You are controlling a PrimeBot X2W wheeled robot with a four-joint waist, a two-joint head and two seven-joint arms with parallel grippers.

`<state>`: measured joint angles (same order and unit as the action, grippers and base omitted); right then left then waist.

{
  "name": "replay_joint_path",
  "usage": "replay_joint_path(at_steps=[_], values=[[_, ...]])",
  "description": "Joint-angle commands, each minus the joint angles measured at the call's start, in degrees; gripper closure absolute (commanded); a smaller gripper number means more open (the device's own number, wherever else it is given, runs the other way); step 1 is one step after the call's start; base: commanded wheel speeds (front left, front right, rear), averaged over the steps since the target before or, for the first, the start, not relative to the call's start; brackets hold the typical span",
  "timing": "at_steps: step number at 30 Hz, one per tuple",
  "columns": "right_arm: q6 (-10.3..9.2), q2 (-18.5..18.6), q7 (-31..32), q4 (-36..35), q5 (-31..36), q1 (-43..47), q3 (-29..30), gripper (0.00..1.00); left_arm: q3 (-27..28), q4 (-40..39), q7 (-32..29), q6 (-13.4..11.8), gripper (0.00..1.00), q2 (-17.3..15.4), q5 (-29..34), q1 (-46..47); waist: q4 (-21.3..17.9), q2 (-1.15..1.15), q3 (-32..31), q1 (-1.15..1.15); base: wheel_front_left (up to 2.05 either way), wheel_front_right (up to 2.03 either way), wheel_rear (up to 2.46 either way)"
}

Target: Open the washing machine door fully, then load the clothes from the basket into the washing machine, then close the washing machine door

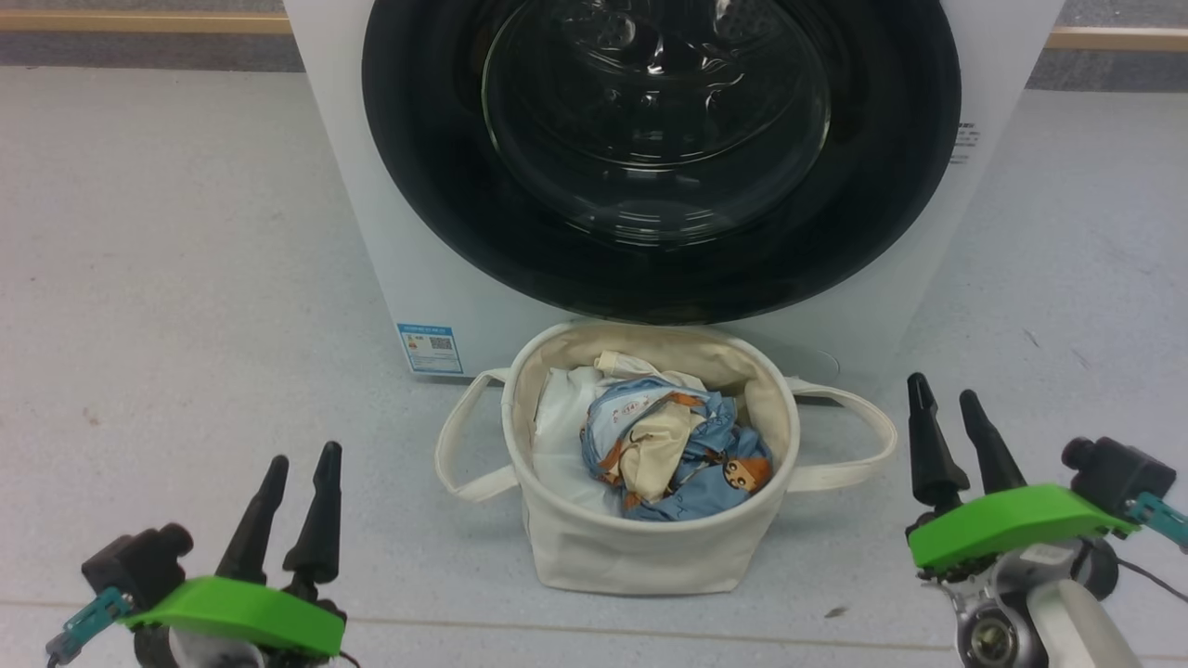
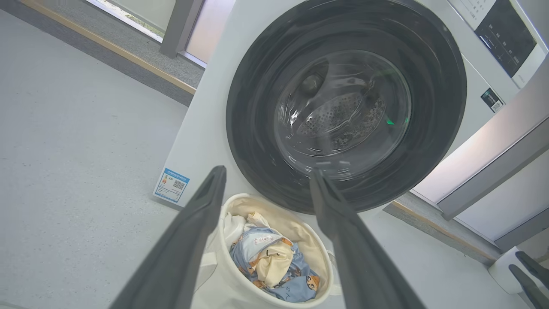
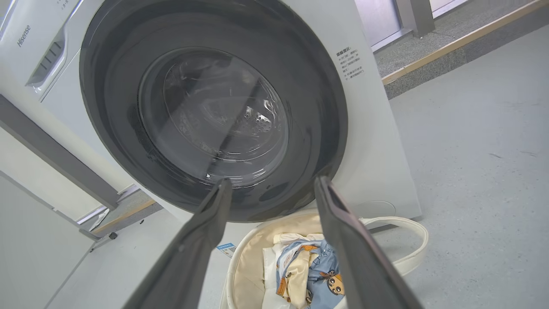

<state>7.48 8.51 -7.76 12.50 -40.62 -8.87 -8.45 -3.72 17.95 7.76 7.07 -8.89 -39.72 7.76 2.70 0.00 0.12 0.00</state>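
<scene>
Washing machine door [image 1: 661, 158] sits shut, flush on the white washing machine [image 1: 362, 213]. Basket [image 1: 640, 547] is on the floor [image 1: 186, 278] just in front, under the door. Clothes [image 1: 682, 445] are bunched inside it beside a white bundle [image 1: 561, 436]. Left claw [image 1: 304, 455] and right claw [image 1: 942, 387] are both released, fingers spread, holding nothing, flanking the basket without touching it. Left wrist view adds the control panel [image 2: 506, 38] and the perforated drum [image 2: 339, 116] through the glass. Right wrist view adds the detergent drawer [image 3: 47, 60]. Blue label [image 1: 430, 347] is low on the machine front.

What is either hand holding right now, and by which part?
Nothing. The left hand and the right hand are both open and empty, one on each side of the basket, touching nothing.
</scene>
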Motion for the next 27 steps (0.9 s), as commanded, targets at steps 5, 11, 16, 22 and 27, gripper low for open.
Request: replay_joint_path(at_steps=[5, 11, 16, 22, 27], values=[[0.01, 1.55, -1.51, -2.6, 3.9, -3.77, -1.79, 0.0, 1.13, -1.94, 1.51, 0.28, 0.0, -1.75, 4.15, 3.95, 0.18, 0.0, -0.05, 0.0, 0.0, 0.0, 0.0], [0.01, 2.06, -2.52, -2.96, 7.27, -4.44, -3.06, 0.0, 0.93, -1.9, 2.52, 0.31, 0.0, -2.15, 7.91, 4.45, 0.42, 0.0, -0.13, 0.0, 0.0, 0.0, 0.0], [0.01, 2.58, -3.36, -3.21, 10.06, -5.09, -4.19, 0.0, 0.74, -1.77, 3.36, 0.33, 0.0, -2.46, 10.72, 4.93, 0.65, 0.0, -0.14, 0.0, 0.0, 0.0, 0.0], [0.01, 3.14, -4.36, -3.67, 13.54, -5.86, -5.46, 0.0, 0.99, -1.36, 4.37, 0.35, 0.0, -2.8, 13.79, 5.56, 0.82, 0.0, -0.18, 0.0, 0.0, 0.0, 0.0], [0.01, 3.58, -5.2, -3.98, 16.43, -6.41, -6.51, 0.0, 1.14, -0.93, 5.2, 0.37, 0.0, -3.08, 15.86, 6.21, 0.93, 0.0, -0.22, 0.0, 0.0, 0.0, 0.0]])
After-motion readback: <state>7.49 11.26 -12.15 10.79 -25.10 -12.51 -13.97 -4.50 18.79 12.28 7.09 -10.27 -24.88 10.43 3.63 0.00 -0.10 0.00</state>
